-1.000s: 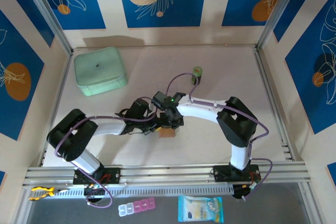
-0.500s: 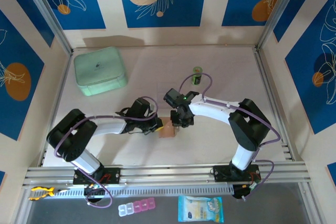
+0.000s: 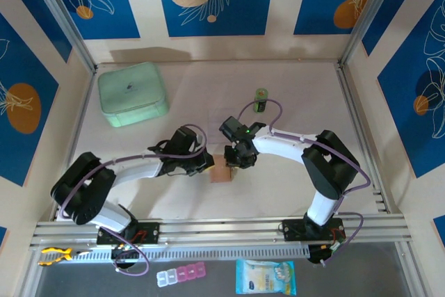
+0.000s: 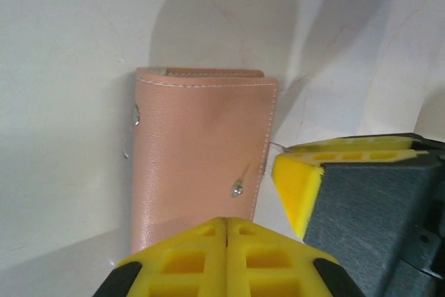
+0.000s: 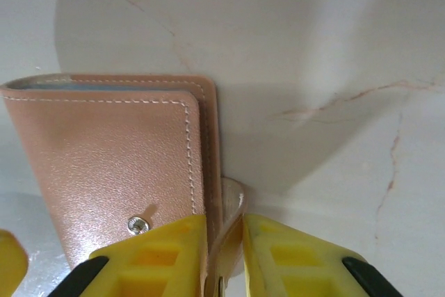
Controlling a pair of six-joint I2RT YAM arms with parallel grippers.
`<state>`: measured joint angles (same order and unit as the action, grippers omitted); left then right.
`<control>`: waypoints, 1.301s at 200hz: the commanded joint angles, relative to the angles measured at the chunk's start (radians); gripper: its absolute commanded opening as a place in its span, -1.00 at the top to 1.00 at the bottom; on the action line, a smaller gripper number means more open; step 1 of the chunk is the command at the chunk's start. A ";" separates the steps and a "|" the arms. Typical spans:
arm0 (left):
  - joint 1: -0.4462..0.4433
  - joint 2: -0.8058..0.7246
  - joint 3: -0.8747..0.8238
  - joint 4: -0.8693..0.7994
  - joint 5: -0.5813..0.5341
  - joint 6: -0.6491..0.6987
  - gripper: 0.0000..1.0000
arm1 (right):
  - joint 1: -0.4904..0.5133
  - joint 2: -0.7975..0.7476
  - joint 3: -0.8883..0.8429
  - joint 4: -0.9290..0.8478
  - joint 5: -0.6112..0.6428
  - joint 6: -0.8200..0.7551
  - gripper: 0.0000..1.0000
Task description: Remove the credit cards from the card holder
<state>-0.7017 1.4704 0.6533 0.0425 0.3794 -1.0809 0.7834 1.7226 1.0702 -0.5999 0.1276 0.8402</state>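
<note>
A mint-green case (image 3: 132, 93) sits at the far left of the table (image 3: 313, 109), a small green jar (image 3: 261, 98) to its right; a pill organiser (image 3: 181, 275) and blue packet (image 3: 265, 277) lie off the near edge.

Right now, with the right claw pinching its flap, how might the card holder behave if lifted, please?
Probably floppy: the thin flap in the right claw curves, so the card holder may hang open. Flat and thin, so likely light. Its smooth face could slide on the table if pushed.
</note>
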 commanded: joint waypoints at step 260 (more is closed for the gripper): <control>0.275 -0.327 -0.086 -0.268 0.004 0.167 0.82 | -0.013 -0.091 -0.002 -0.042 0.001 -0.067 0.87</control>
<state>-0.4576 1.1866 0.5846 -0.1642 0.3664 -0.9585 0.7700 1.6718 1.0508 -0.5877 0.1169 0.7998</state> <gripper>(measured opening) 0.086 0.092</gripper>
